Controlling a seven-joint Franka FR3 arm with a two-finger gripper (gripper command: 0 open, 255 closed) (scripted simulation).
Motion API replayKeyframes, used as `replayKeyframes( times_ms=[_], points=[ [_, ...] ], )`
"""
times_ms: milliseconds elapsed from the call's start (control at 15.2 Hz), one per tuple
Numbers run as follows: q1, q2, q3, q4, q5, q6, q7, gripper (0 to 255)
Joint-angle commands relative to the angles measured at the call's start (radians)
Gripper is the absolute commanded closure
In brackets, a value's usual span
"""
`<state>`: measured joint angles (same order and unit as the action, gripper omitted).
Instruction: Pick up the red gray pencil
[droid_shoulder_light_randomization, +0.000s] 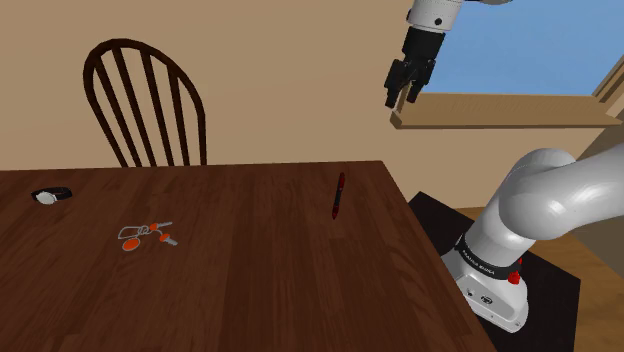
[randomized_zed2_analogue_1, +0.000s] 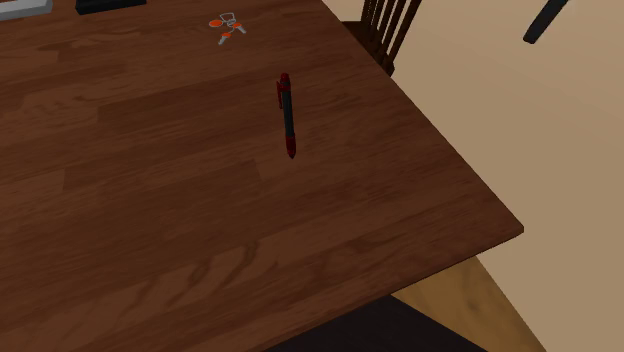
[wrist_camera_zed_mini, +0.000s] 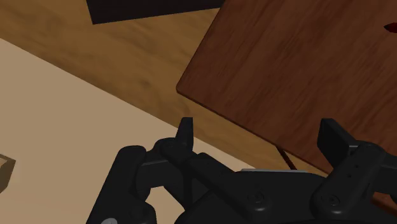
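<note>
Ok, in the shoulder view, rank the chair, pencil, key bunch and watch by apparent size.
1. chair, by far the largest.
2. key bunch and pencil: similar extent, the pencil much thinner; not ranked.
3. watch, slightly smaller, but farther from the camera, so unsure.

Glossy white arm (droid_shoulder_light_randomization: 545, 195), dark-banded, with all-black claw (droid_shoulder_light_randomization: 400, 100).

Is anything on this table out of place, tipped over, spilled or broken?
Nothing stands out. The red and dark pencil lies flat and whole on the wooden table, not over its edge. The keys with orange tags lie flat too. The open gripper hangs high above, holding nothing.
</note>
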<state>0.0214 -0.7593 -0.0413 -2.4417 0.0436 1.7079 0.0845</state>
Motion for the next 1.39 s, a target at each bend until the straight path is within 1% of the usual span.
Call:
replayKeyframes(
  times_ms=[0, 396, 858, 1188, 1254, 1320],
  points=[
    [0.000, 0.000, 0.000, 0.000, 0.000, 0.000, 0.000, 0],
    [0.090, 0.019, 0.127, -0.021, 0.050, 0.057, 0.048, 0],
    [0.188, 0.075, 0.279, -0.018, 0.098, 0.128, 0.106, 0],
    [0.248, 0.136, 0.390, 0.002, 0.118, 0.180, 0.150, 0],
    [0.257, 0.147, 0.407, 0.007, 0.119, 0.188, 0.157, 0],
    [0.257, 0.149, 0.410, -0.005, 0.121, 0.202, 0.158, 0]
  ],
)
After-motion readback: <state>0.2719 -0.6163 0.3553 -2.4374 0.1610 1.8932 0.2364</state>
